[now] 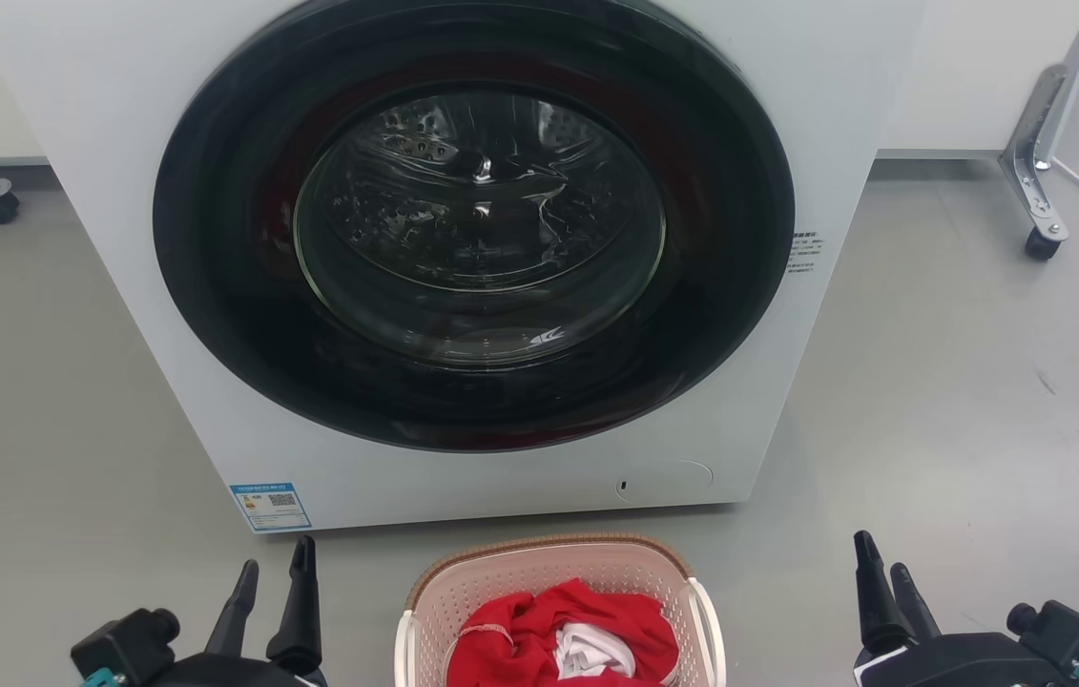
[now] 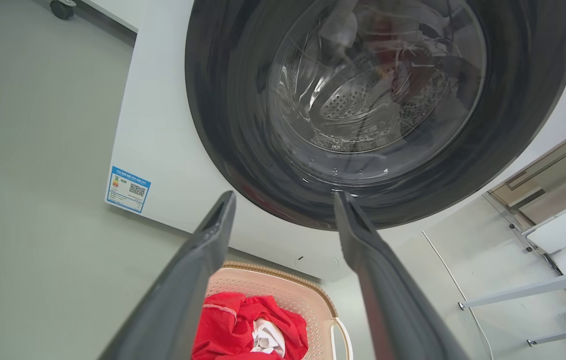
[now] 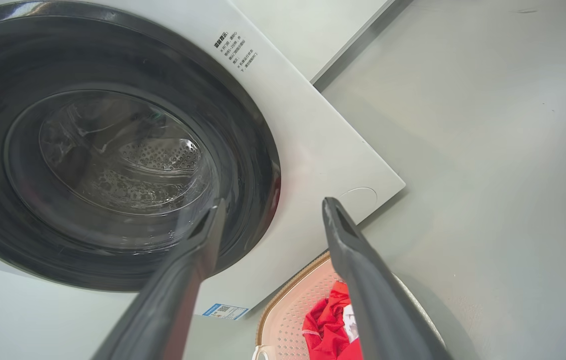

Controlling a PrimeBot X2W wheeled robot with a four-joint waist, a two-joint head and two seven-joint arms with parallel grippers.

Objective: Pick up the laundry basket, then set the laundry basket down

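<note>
Grey floor (image 1: 959,401) all round. White front-load washing machine (image 1: 472,258) dead ahead; its round dark door (image 1: 711,239) is shut, and the steel drum shows through the glass. The laundry basket (image 1: 539,572) sits on the floor just in front of the washer's bottom edge, centred between the two arms, and the head view's bottom edge cuts off its near end. It has a brown rim, a pink perforated wall and a white handle on each side. Inside is a crumpled red garment (image 1: 549,634) with a bit of white cloth (image 1: 596,654) showing in the middle. Left gripper (image 1: 277,556) is low at the basket's left, fingers apart with nothing between them, clear of the basket. Right gripper (image 1: 881,555) is low at the basket's right, also spread and empty, not touching the basket. Both wrist views show daylight between the finger pairs. Metal leg on a caster (image 1: 1035,162) at far right. Blue label (image 1: 270,506) on the washer's lower left corner.
</note>
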